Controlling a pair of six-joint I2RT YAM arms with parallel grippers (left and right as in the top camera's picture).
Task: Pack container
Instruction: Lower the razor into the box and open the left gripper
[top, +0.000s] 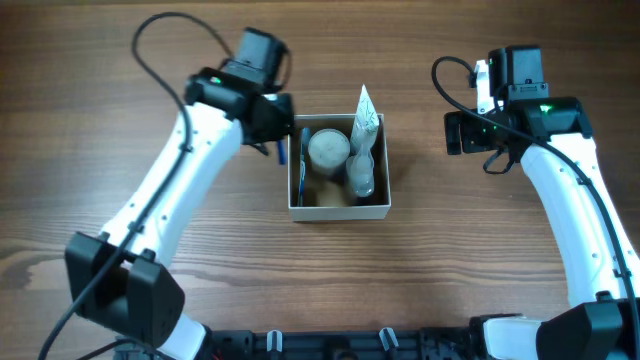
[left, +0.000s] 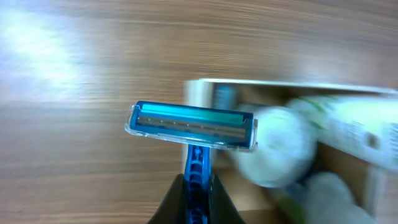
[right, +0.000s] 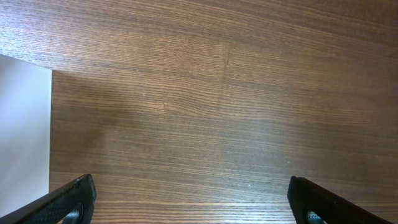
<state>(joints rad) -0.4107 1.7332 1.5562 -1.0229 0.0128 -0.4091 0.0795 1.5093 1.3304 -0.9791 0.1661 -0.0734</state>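
The container (top: 339, 210) is a square white-walled box with a brown inside, at mid-table. It holds a round white-lidded jar (top: 328, 148), a white tube (top: 366, 112) leaning on the far right corner, a clear bottle (top: 360, 176) and a blue item (top: 304, 160) along its left wall. My left gripper (top: 282, 150) is shut on a blue razor (left: 191, 126) and holds it just outside the box's left wall (left: 200, 93), head forward. My right gripper (top: 458, 133) is open and empty over bare wood, to the right of the box.
The right wrist view shows wood grain between my open fingers (right: 193, 199), with the box's white outer wall (right: 23, 124) at the left edge. The jar (left: 277, 146) and the tube (left: 351, 121) are blurred in the left wrist view.
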